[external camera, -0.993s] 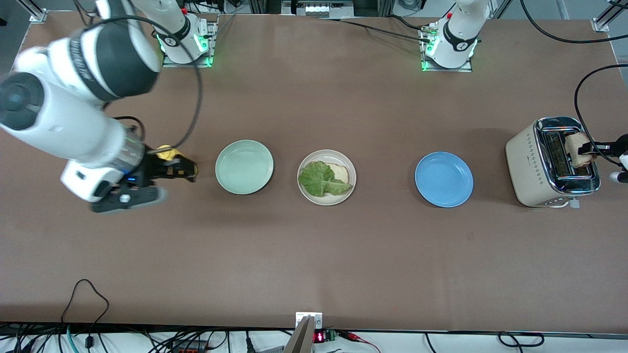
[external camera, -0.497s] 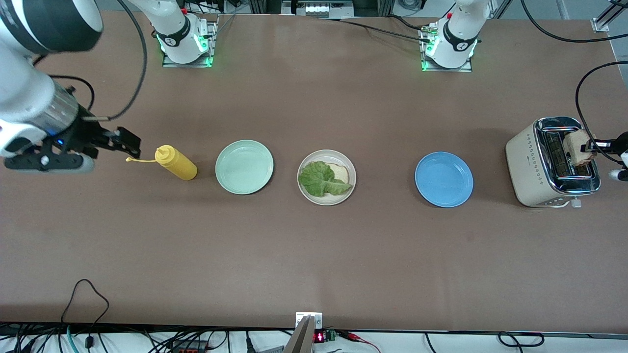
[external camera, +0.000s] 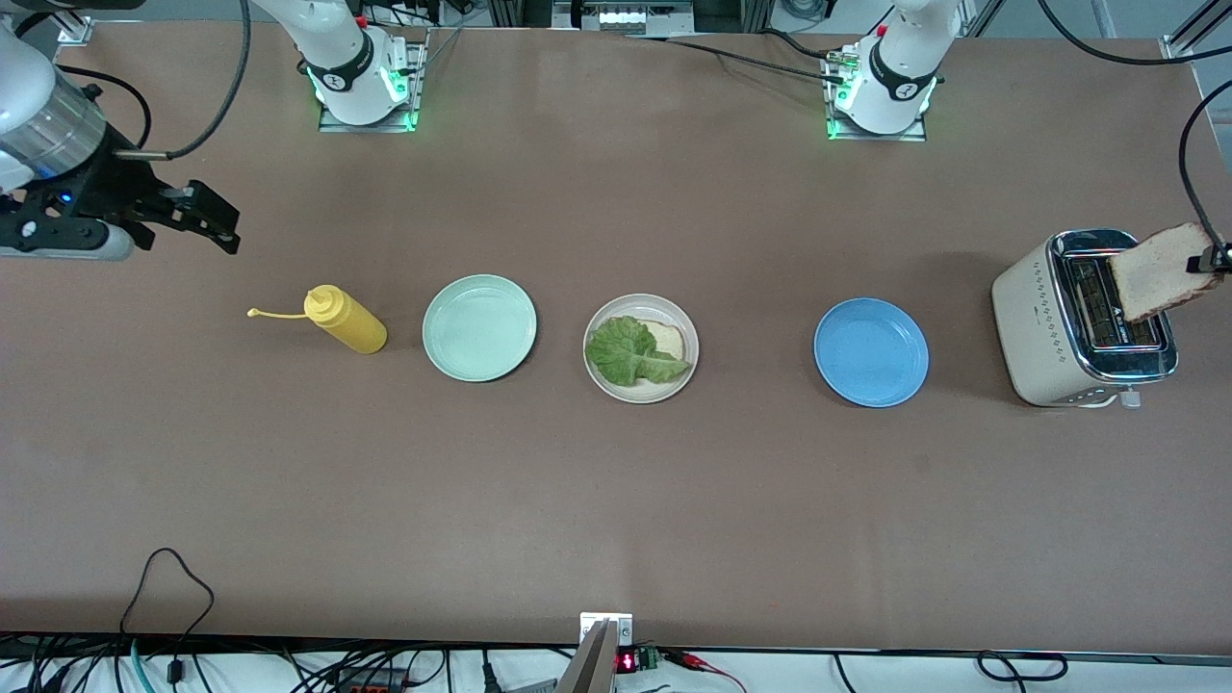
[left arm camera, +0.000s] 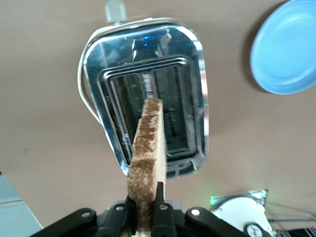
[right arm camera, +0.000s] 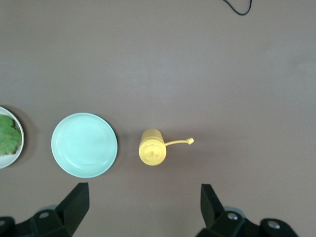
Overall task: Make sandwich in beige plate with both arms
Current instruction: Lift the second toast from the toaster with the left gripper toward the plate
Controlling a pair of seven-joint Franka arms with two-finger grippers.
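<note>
The beige plate [external camera: 639,396] sits mid-table with a green lettuce leaf [external camera: 626,352] lying on one bread slice [external camera: 671,339]. My left gripper [external camera: 1215,258] is shut on a second toasted bread slice [external camera: 1158,271] and holds it above the toaster [external camera: 1035,327]. The left wrist view shows the slice [left arm camera: 146,143] edge-on between the fingers [left arm camera: 160,205], over the toaster's slots [left arm camera: 168,106]. My right gripper [external camera: 207,217] is open and empty over bare table at the right arm's end; its wrist view [right arm camera: 144,207] looks down on the table.
A yellow squeeze bottle [external camera: 345,322] stands beside the mint-green plate [external camera: 479,327] toward the right arm's end. A blue plate [external camera: 871,351] lies between the beige plate and the toaster. Cables hang by the toaster.
My right gripper has left the yellow bottle and risen away toward the right arm's end. My left gripper has lifted the bread slice up out of the toaster.
</note>
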